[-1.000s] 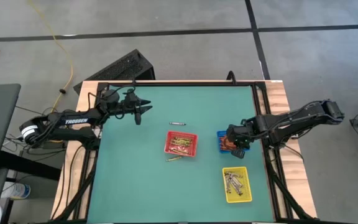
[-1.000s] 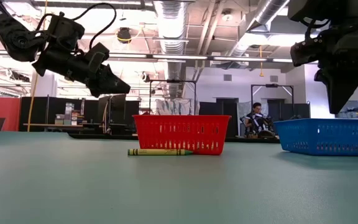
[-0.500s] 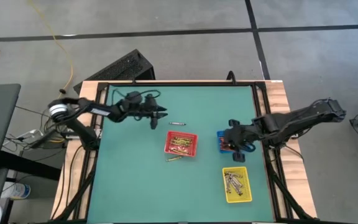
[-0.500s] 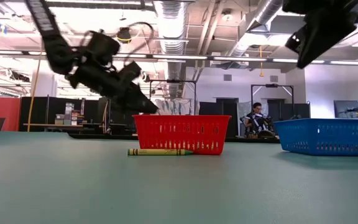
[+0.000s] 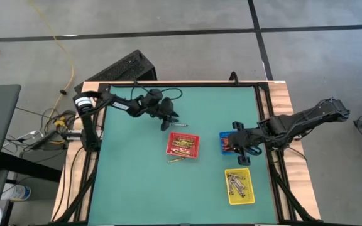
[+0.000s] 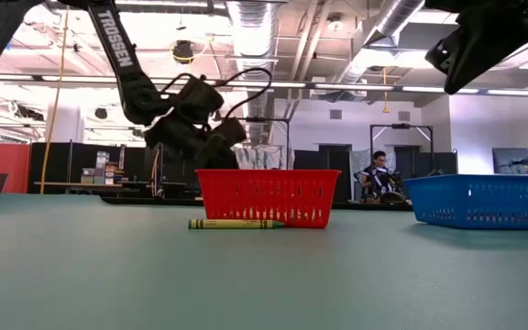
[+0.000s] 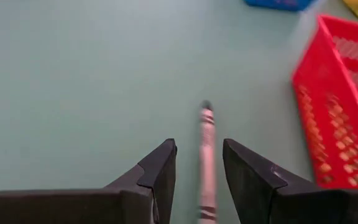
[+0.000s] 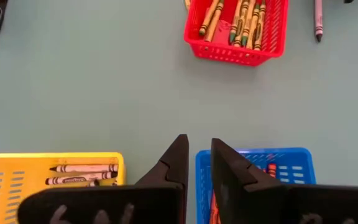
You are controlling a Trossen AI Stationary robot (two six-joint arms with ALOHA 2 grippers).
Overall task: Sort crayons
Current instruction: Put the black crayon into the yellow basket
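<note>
Left gripper (image 7: 197, 171) hangs over the green table (image 5: 131, 176) with its two dark fingers (image 7: 160, 168) parted and nothing between them but air — the grey crayon (image 7: 206, 162) lies on the mat directly under the gap, lengthwise along it, with one end past the fingertips. Seen from above, that crayon (image 5: 180, 125) sits just beyond the red tray (image 5: 183, 145), near its far edge, and the left arm reaches in from the table's left side, stretched out low towards it. A yellowish crayon (image 6: 232, 224) lies on the table just beside the red tray's near edge.

Right gripper (image 8: 196, 163) hovers above the blue tray (image 8: 291, 162), fingers a narrow slit apart and empty — its arm is bent in from the right edge. Silver crayons (image 8: 79, 174) lie in the yellow tray (image 5: 240, 186).
</note>
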